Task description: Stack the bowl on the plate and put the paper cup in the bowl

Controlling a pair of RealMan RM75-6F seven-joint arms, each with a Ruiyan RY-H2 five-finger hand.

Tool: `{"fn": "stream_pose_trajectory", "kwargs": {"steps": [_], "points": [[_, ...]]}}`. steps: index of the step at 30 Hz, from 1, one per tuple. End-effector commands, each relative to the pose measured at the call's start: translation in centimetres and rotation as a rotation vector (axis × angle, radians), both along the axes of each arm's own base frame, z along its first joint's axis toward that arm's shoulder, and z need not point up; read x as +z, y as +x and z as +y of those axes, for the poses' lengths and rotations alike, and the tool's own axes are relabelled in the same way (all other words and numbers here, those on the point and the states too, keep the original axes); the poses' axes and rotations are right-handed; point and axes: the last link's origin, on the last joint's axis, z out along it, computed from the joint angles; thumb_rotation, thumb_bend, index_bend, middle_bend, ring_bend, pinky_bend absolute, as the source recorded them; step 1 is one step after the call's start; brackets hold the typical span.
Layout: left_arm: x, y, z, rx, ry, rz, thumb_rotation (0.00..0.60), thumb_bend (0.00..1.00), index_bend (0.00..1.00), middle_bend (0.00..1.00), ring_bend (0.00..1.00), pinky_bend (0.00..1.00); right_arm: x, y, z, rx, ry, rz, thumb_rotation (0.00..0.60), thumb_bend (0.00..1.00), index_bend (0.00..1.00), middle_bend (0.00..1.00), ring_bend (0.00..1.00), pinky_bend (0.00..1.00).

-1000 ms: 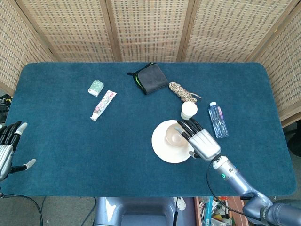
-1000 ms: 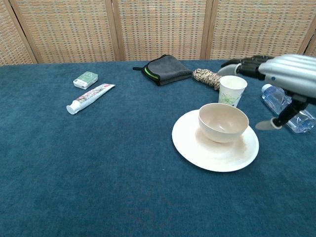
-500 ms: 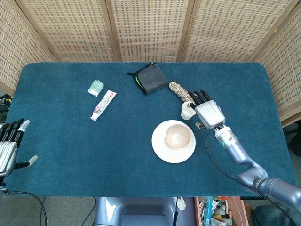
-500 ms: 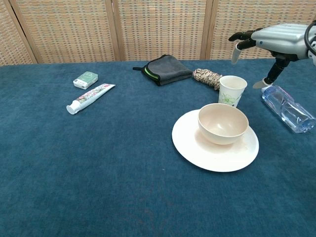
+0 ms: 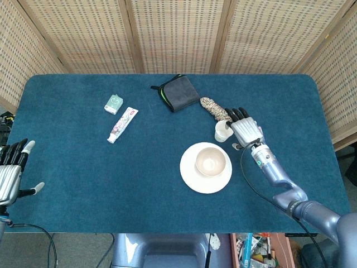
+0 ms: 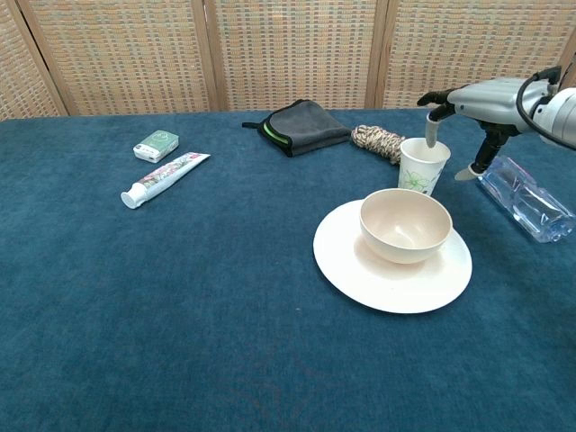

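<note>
Your right hand (image 6: 477, 99) is hovering palm-down over the white paper cup with a green print (image 6: 423, 166), its fingers spread and holding nothing; in the chest view one fingertip (image 6: 432, 135) is dipping toward the cup's open mouth, though whether it touches the rim I cannot tell. In the head view the same hand (image 5: 245, 129) is covering the cup's right side, with the cup (image 5: 222, 132) showing just to its left.

The cream-coloured round bowl (image 6: 405, 225) is sitting upright on the white round plate (image 6: 346, 256), just in front of the hand and toward you, and the cup is standing on the blue cloth beside the plate's far edge, not in the bowl.

Directly beneath and to the right of your hand, the clear plastic water bottle with a blue cap (image 6: 526, 198) is lying on its side. Just beyond the fingertips, the coil of beige rope (image 5: 215, 109) is resting near the cup, and the dark grey folded cloth with a green edge (image 5: 178, 92) is lying further left.

Your left hand (image 5: 11, 170) is hanging open at the table's near left edge, fingers apart, gripping nothing, well apart from everything else.
</note>
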Motion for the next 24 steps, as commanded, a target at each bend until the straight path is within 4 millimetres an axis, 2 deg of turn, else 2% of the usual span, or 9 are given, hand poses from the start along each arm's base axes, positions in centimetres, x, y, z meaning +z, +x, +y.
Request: {"fn": "stream_pose_trajectory", "kwargs": {"steps": [1,5,11,16,24], "points": [[0.0,-0.1,0.1,0.006,-0.001,0.000,0.600,0.00,0.00,0.00,0.00,0.00,-1.0,-0.2,-0.3,-0.006,0.015,0.021,0.600,0.21,0.38,0.00,0.00,0.00],[-0.1,-0.2,0.4,0.013,-0.001,0.005,0.600,0.00,0.00,0.00,0.00,0.00,-1.5,-0.6,-0.9,-0.025,0.014,0.027,0.600,0.30,0.41,0.00,0.00,0.00],[-0.3,-0.2,0.6,0.023,-0.004,0.007,0.600,0.00,0.00,0.00,0.00,0.00,-2.1,-0.9,-1.1,-0.019,0.014,0.006,0.600,0.42,0.54,0.00,0.00,0.00],[-0.3,-0.2,0.6,0.026,-0.005,0.006,0.600,0.00,0.00,0.00,0.00,0.00,-2.1,-0.8,-1.1,0.007,0.015,-0.027,0.600,0.44,0.60,0.00,0.00,0.00],[-0.2,-0.2,0.5,0.025,-0.007,0.002,0.600,0.00,0.00,0.00,0.00,0.00,-0.6,-0.1,-0.9,0.070,-0.014,-0.067,0.600,0.44,0.61,0.00,0.00,0.00]]}}
